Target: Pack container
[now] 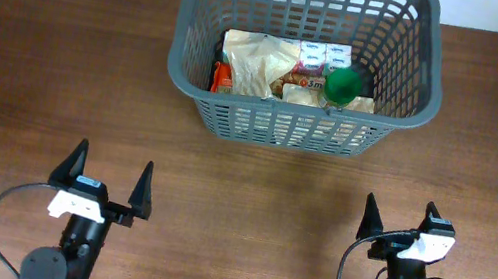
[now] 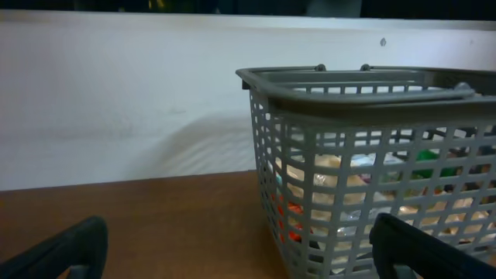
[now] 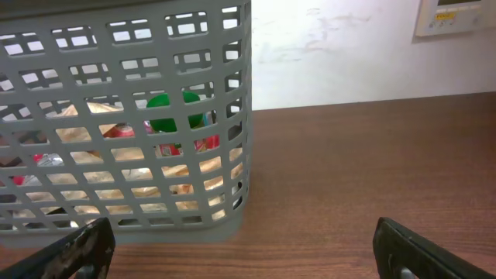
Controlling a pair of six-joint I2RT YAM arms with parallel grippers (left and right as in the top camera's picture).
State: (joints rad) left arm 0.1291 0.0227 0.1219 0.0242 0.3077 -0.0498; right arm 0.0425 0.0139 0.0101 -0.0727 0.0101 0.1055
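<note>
The dark grey lattice basket (image 1: pixel 191 59) stands at the far middle of the wooden table. It holds a tan bag (image 1: pixel 254 62), small white cartons (image 1: pixel 313 59), a green-capped item (image 1: pixel 343 84) and an orange packet (image 1: pixel 222 78). The basket also shows in the left wrist view (image 2: pixel 364 93) and the right wrist view (image 3: pixel 124 46). My left gripper (image 1: pixel 107 180) is open and empty near the front left edge. My right gripper (image 1: pixel 399 222) is open and empty near the front right edge. Both are well short of the basket.
A white wall (image 2: pixel 116 101) runs behind the table's far edge. Bare brown tabletop (image 1: pixel 247 210) lies between the basket and both grippers. A beige wall panel (image 3: pixel 457 15) shows at the upper right of the right wrist view.
</note>
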